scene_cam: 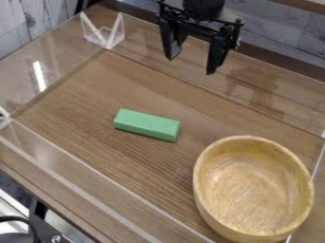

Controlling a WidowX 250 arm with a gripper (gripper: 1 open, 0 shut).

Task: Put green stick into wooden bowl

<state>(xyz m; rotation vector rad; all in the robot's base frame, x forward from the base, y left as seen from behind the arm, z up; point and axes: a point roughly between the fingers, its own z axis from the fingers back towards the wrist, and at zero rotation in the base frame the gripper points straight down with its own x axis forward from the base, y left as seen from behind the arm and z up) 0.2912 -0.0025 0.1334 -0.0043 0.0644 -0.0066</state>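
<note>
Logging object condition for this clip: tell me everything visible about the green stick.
The green stick is a small flat rectangular bar, solid mint green and matte, with no markings. It lies flat on the wooden table, long axis running slightly down toward the right. Nothing touches it but the table. The wooden bowl sits apart to its lower right.

The table (140, 90) is brown wood with thin dark lines, and it looks smooth. Clear shiny plastic walls (38, 76) stand along its edges. The green stick (147, 124) looks matt and smooth, not shiny. The wooden bowl (254, 186) is light yellow wood with wavy lines. The gripper (200, 47) looks like black, dull plastic or metal.
</note>
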